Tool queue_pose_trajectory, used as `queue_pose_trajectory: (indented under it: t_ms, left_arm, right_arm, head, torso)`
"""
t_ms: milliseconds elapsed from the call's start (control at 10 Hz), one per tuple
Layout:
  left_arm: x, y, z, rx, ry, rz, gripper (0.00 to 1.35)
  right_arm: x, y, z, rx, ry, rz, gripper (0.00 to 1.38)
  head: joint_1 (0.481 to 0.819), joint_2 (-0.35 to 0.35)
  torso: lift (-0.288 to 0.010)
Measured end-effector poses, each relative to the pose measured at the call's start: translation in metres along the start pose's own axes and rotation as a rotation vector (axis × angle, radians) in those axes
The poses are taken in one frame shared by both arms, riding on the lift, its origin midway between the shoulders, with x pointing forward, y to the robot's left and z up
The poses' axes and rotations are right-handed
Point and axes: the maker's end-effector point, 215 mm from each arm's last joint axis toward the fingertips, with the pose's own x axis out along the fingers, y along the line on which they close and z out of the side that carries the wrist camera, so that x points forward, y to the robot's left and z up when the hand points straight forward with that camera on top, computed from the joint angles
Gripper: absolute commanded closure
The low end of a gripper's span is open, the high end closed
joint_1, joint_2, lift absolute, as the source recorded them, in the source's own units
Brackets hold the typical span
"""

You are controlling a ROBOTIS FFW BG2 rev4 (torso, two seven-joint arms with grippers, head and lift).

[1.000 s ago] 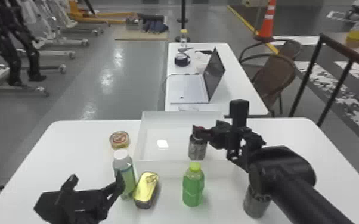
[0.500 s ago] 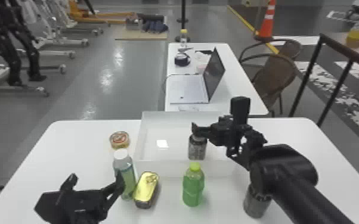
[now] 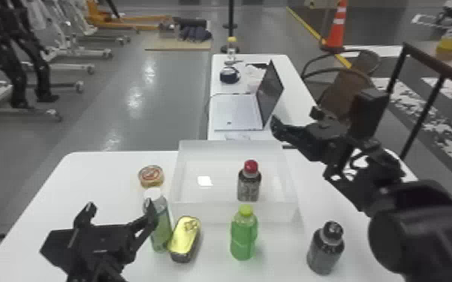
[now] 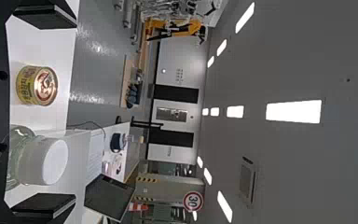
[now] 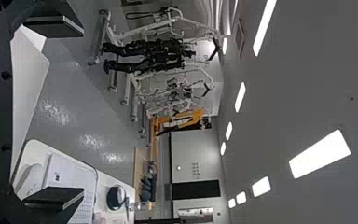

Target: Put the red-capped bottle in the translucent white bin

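A white bench (image 3: 97, 180) spans the foreground of a workshop, with a white table (image 3: 298, 97) beyond it holding an open laptop (image 3: 236, 110). On the bench sits the translucent white bin (image 3: 206, 213), its walls low and its top uncovered. The robot's right gripper (image 3: 295, 118) is raised near the bin's far right corner, its fingers released and spread apart with nothing between them. The left gripper (image 3: 119, 205) hangs over the near left of the bench, its fingers also released and parted; one overlaps the white-capped bottle (image 3: 160, 225) in the head view, though whether they touch cannot be told. That bottle stands outside the bin, toward its near left corner. A green bottle (image 3: 243, 234) with a yellow-green cap is upright before the near wall, and a black-capped dark bottle (image 3: 326, 249) stands off to the near right. The red-capped bottle (image 3: 249, 182) stands upright inside the bin, right of centre. An oblong yellow-topped tin (image 3: 186, 238) lies just beside the white-capped bottle, and a round tin can (image 3: 151, 176) rests left of the bin.
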Motion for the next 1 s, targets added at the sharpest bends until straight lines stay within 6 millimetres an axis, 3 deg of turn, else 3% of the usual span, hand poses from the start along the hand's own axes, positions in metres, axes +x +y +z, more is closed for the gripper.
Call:
queue_pose_trajectory:
  t_ms: [100,200,300,500,600,800,1000]
  left_arm:
    - [0.002,-0.002,0.005,0.015,-0.010,-0.002,0.00]
    - [0.001,-0.001,0.008,0.026,-0.016,0.001,0.00]
    - [0.001,0.000,0.011,0.032,-0.026,0.005,0.00]
    - [0.000,0.002,0.017,0.037,-0.042,0.012,0.00]
    - [-0.001,0.004,0.020,0.048,-0.052,0.023,0.00]
    - [-0.001,0.005,0.020,0.059,-0.053,0.026,0.00]
    - [-0.001,0.003,0.017,0.059,-0.044,0.022,0.00]
  right_arm:
    - [-0.041,-0.010,0.017,-0.032,-0.066,-0.046,0.10]
    - [-0.075,-0.015,0.022,-0.070,-0.099,-0.084,0.10]
    - [-0.113,-0.017,0.001,-0.092,-0.089,-0.127,0.10]
    - [-0.160,-0.017,-0.065,-0.013,-0.054,-0.225,0.10]
    - [-0.174,-0.012,-0.088,-0.005,-0.029,-0.268,0.10]
    - [-0.185,-0.011,-0.113,-0.012,0.031,-0.310,0.10]
    - [-0.183,-0.010,-0.114,-0.032,0.055,-0.307,0.10]
  head:
    - [0.549,0.000]
    - [0.549,0.000]
    - [0.549,0.000]
    - [0.549,0.000]
    - [0.549,0.000]
    - [0.549,0.000]
    - [0.549,0.000]
  torso:
    - [-0.100]
    - [-0.100]
    - [-0.100]
    - [-0.100]
    - [-0.100]
    - [-0.100]
    - [-0.100]
